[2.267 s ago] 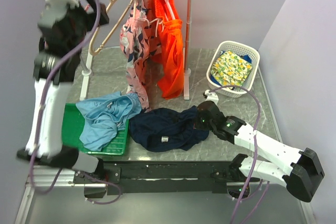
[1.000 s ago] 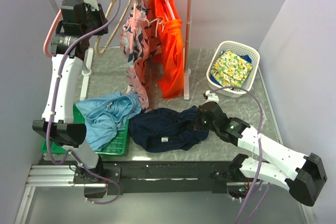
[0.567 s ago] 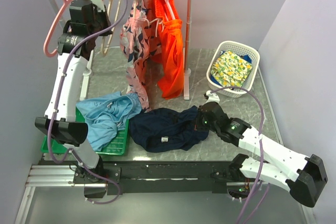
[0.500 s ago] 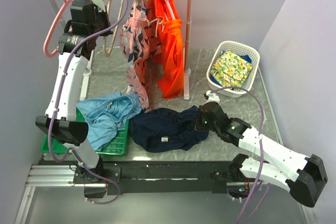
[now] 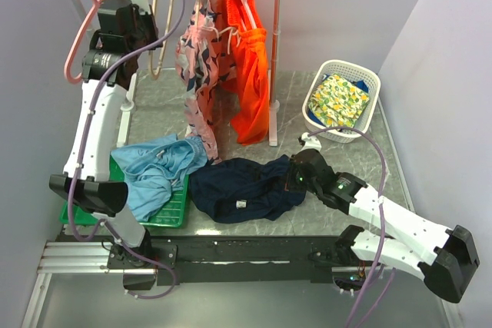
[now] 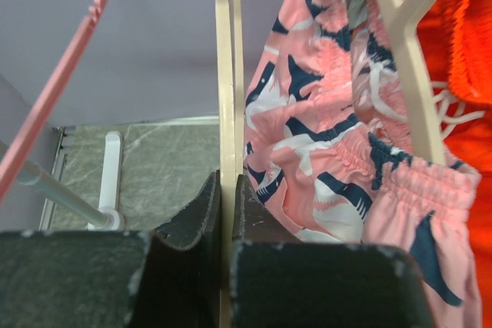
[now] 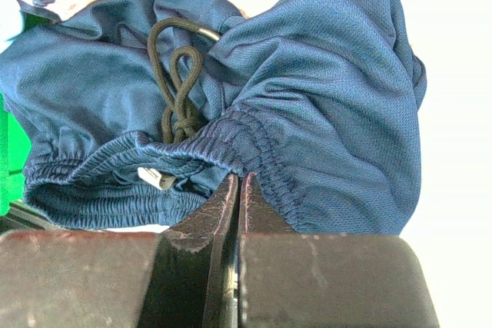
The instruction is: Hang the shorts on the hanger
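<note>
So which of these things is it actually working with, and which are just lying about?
In the job: navy shorts, pinched by the right gripper; tan hanger, clamped by the left gripper.
Just there: light blue shorts, green tray, pink hanger, patterned pink shorts, orange shorts, white basket.

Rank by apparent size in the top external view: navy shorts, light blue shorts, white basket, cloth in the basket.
1. navy shorts and light blue shorts: too alike to rank.
2. white basket.
3. patterned cloth inside it.
</note>
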{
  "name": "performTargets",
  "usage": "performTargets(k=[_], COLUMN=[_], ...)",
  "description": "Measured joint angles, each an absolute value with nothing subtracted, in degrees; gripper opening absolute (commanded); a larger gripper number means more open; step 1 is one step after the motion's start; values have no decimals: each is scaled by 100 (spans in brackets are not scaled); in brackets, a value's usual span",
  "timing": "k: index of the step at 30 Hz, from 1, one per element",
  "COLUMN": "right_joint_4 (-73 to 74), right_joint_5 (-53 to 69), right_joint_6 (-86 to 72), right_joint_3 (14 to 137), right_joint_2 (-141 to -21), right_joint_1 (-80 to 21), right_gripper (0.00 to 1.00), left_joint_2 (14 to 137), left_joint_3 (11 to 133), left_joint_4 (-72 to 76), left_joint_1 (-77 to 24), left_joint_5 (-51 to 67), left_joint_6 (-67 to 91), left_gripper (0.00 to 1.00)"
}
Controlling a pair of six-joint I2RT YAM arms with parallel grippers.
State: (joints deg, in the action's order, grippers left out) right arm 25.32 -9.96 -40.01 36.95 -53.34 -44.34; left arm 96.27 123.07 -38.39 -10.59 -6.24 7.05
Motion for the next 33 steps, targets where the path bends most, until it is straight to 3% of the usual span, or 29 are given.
performTargets(k=[8,20,28,33], right_joint_4=[2532,2534,2543,2689], right_joint_5=[-1000,-1004,-1092,-1190], right_joint_6=[-4003,-4003,-3992,-3929], right_joint_3=[3695,3695,3695,3758], right_joint_2=[-5354,-5343,-5277,-5258], right_joint_1=[-4434,-4438,-4438,-4438], right_gripper=[0,0,0,0], left_joint_2=[9218,8138,6167,4707], left_joint_3=[12011,10471,8663,8206], left_joint_4=[-3616,-3424,-3459,-3817], left_joint_1=[-1061,-1203,-1531,-1531], left_joint_5=[-637,-670,-1118,-1334], left_joint_6=[683,803,1225,1474], left_gripper=[1,1,1,1])
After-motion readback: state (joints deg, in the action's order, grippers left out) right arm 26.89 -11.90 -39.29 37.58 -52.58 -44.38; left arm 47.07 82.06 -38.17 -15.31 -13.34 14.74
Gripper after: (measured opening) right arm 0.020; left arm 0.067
